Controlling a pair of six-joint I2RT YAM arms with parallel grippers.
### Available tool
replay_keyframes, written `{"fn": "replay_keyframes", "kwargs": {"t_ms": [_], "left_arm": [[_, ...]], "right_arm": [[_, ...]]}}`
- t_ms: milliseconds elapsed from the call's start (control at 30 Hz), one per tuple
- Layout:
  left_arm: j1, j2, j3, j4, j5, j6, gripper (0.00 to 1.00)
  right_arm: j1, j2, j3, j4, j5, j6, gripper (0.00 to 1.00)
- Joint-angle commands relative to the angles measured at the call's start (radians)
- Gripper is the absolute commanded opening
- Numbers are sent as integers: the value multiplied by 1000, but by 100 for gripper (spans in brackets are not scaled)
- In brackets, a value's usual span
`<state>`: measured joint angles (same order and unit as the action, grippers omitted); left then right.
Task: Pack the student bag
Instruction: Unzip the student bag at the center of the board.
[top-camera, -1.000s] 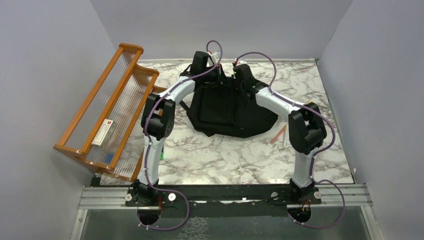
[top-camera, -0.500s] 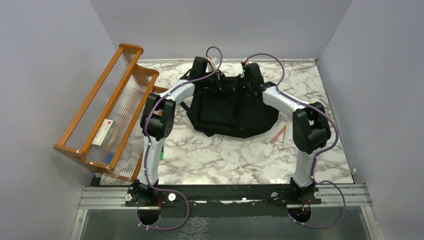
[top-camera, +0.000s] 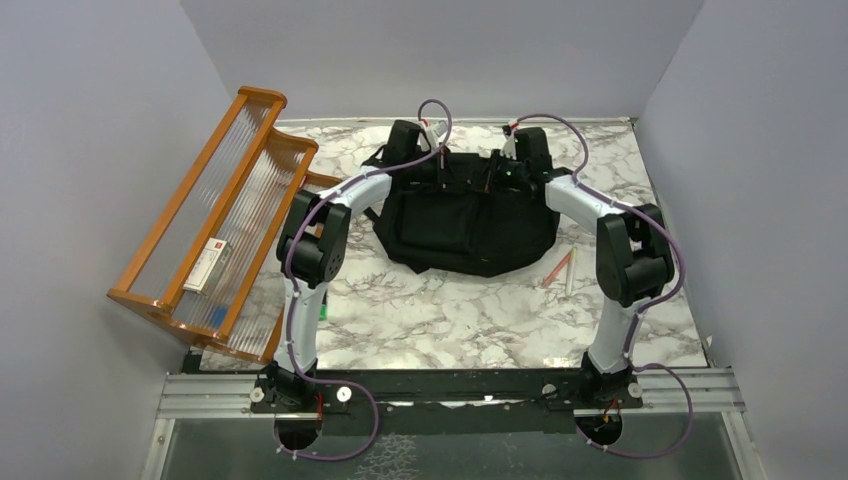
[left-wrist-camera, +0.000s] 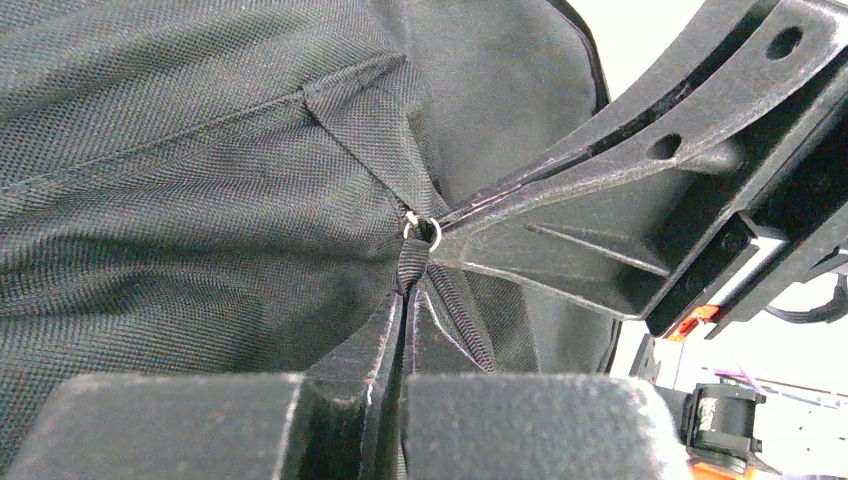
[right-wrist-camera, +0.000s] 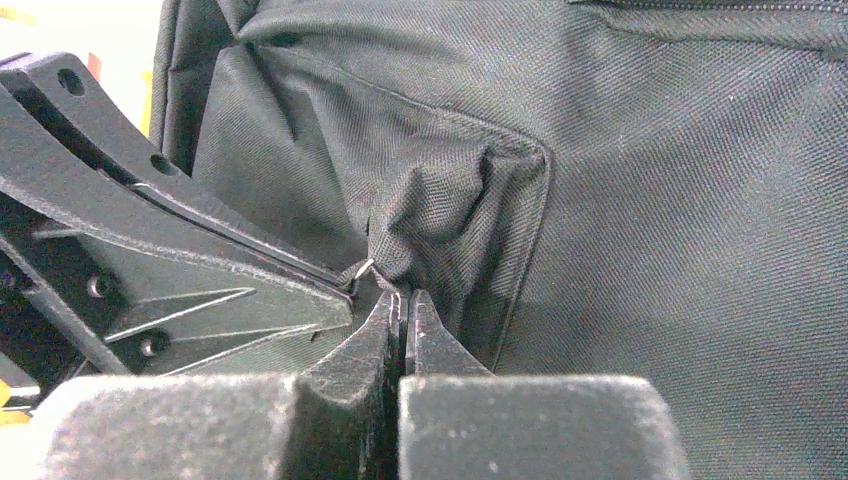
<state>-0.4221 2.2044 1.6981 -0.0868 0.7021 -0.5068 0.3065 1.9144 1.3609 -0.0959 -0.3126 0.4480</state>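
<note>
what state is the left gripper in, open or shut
Shut. The left wrist view shows the left gripper clamped on a black webbing tab of the student bag, just below a small metal ring.

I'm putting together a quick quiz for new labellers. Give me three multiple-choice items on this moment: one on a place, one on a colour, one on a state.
1. Where on the table does the wooden rack stand?
A. right edge
B. left edge
C. centre

2. What colour is the student bag?
A. black
B. red
C. blue

3. How is the left gripper?
A. wide open
B. shut on nothing, clear of the bag
C. shut on a webbing tab of the bag

Answers:
1 B: the top view shows the rack along the table's left side.
2 A: its fabric is black in all three views.
3 C: the left wrist view shows the jaws pressed together with the tab between them.
</note>
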Motion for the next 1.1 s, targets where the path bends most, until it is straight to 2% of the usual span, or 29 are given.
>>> {"fn": "replay_keyframes", "kwargs": {"t_ms": [0, 333, 467, 533, 700, 900, 1067], "left_arm": [[-16, -59, -62, -44, -33, 31, 0], [-54, -102, -149, -28, -63, 30, 0], [-58, -108, -167, -19, -57, 27, 0], [-56, -115, -167, -19, -60, 30, 0], [-53, -114, -86, -70, -66, 56, 0], [-56, -115, -39, -128, -56, 70, 0], [-70, -171, -121, -151, -70, 86, 0]], "right_arm": [[-41, -77, -17, 74, -47, 19, 1], [-74, -114, -48, 87, -94, 1, 1], [-75, -125, -48, 56, -56, -28, 6], [-75, -129, -41, 28, -17, -46, 1], [-75, -140, -51, 8, 50, -71, 0], [-75, -131, -32, 12, 56, -30, 1], [-76, -111, -4, 15, 69, 28, 0]]}}
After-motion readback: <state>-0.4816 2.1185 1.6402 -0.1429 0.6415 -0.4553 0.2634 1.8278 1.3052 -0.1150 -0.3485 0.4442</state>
